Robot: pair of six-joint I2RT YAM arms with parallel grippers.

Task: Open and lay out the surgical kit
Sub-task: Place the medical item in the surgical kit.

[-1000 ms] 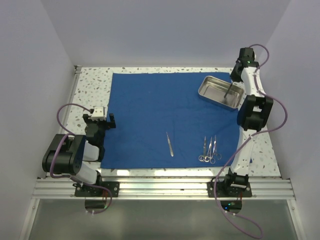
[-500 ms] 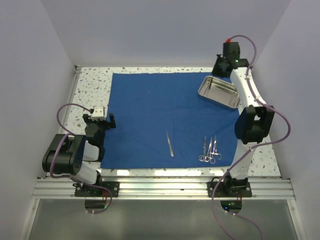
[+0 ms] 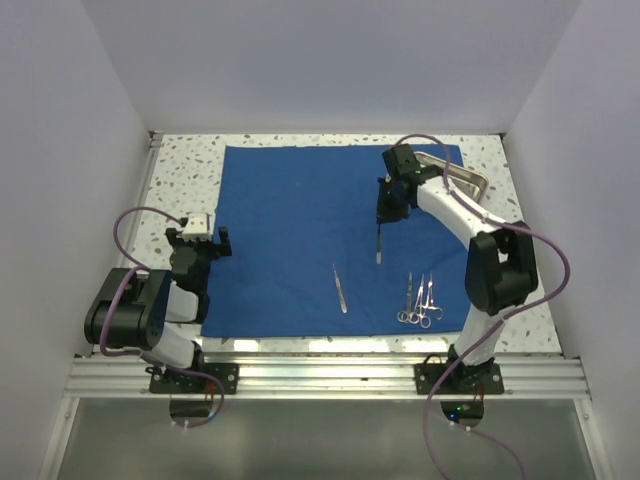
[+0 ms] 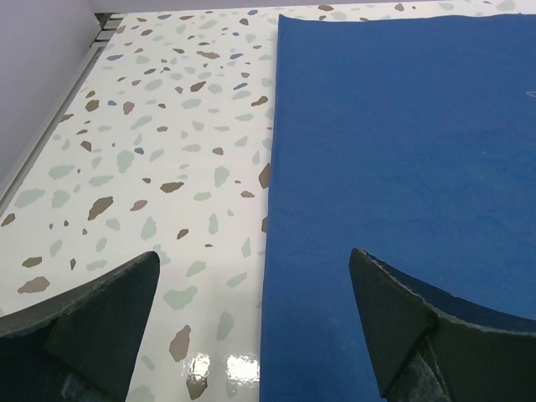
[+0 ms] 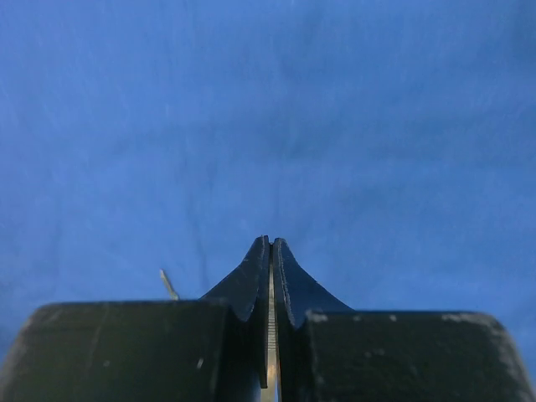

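Note:
The royal-blue cloth (image 3: 300, 200) lies spread flat on the table. My right gripper (image 3: 384, 218) hangs over its middle right, shut on a thin steel instrument (image 3: 379, 250) that points down toward the cloth. In the right wrist view the jaws (image 5: 270, 241) pinch a ribbed steel strip (image 5: 270, 335) above the cloth (image 5: 251, 100). The steel tray (image 3: 470, 180) sits at the back right, partly hidden by the right arm. Tweezers (image 3: 340, 288) and ring-handled forceps (image 3: 420, 300) lie near the cloth's front edge. My left gripper (image 3: 200, 245) is open and empty at the cloth's left edge (image 4: 254, 260).
Speckled white tabletop (image 4: 151, 126) shows to the left of the cloth (image 4: 402, 126). Grey walls close the cell on three sides. An aluminium rail (image 3: 320, 375) runs along the near edge by the arm bases.
My right arm swung from the tray at the back right to the left and forward over the cloth, carrying the thin steel instrument. The left arm has not moved.

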